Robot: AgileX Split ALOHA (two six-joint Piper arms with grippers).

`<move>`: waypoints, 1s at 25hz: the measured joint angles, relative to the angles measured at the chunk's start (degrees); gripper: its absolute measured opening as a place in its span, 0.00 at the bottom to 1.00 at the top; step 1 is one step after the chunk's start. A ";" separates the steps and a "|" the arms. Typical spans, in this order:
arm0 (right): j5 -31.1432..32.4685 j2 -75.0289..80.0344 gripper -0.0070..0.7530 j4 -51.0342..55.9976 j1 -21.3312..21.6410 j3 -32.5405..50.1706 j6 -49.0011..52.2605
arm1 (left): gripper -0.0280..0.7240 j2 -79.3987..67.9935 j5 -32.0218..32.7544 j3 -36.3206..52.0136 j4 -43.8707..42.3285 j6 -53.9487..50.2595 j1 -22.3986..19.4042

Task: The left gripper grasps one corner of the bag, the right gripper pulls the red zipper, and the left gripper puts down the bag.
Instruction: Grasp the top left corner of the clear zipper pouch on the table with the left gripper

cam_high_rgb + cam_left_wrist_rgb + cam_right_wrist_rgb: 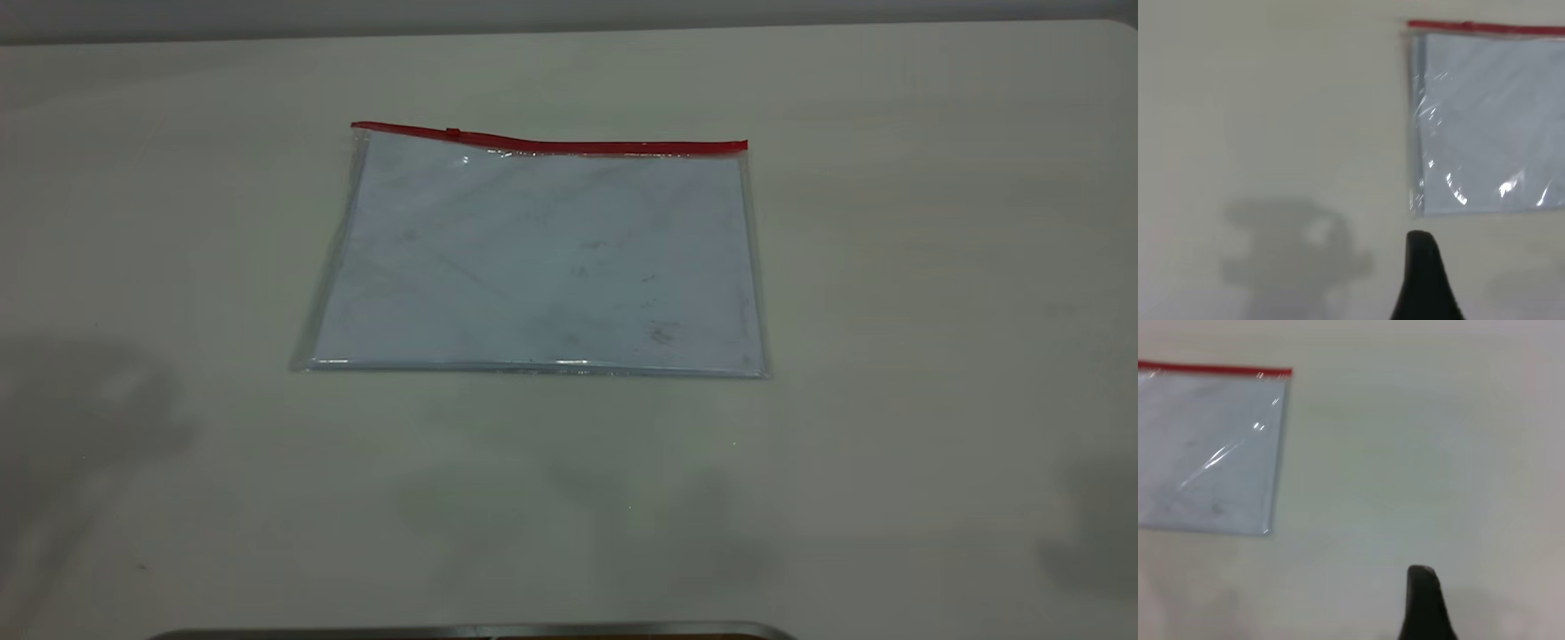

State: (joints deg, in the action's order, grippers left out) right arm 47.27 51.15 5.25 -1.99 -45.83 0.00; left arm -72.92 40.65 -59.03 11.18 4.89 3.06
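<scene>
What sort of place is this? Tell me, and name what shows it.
Probably a lab tabletop for robot trials: a bare pale table, one clear bag with a red zipper lying flat on it, and a black finger in each wrist view.

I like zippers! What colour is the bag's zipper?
Bright red zipper, clearest in the exterior view.

Left gripper (1426,280): one finger visible, matte black, broad at the base and tapering to a rounded tip, smooth surface, no markings legible.

Right gripper (1425,605): one finger visible, black, narrower, blunt squared tip with faint pale sheen at its edge.
</scene>
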 joint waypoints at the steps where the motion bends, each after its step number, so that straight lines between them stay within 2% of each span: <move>1: -0.78 2.17 0.74 0.71 0.00 0.00 -0.56 | 0.81 -3.31 -1.40 -1.08 2.02 2.05 0.00; 7: -7.66 12.78 0.74 1.66 0.00 0.00 -5.29 | 0.81 -21.82 -4.47 -8.76 9.92 14.56 0.00; 12: -10.32 18.88 0.74 1.70 0.00 0.00 -6.58 | 0.81 -36.64 -4.72 -18.24 13.78 21.38 -0.09; 17: -12.67 21.27 0.74 1.70 0.00 -0.06 -7.13 | 0.81 -48.03 1.58 -29.44 15.99 23.46 -2.48; 21: -13.17 21.39 0.74 1.70 0.00 -0.06 -8.24 | 0.81 -55.32 6.85 -37.41 20.52 29.22 -4.88; 25: -13.30 21.39 0.74 1.70 0.00 -0.08 -8.67 | 0.81 -60.15 7.52 -40.28 23.36 38.81 -5.13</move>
State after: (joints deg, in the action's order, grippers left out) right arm 33.97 72.54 6.95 -1.99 -45.91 -8.67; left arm -133.06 48.17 -99.31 34.55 43.70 -2.06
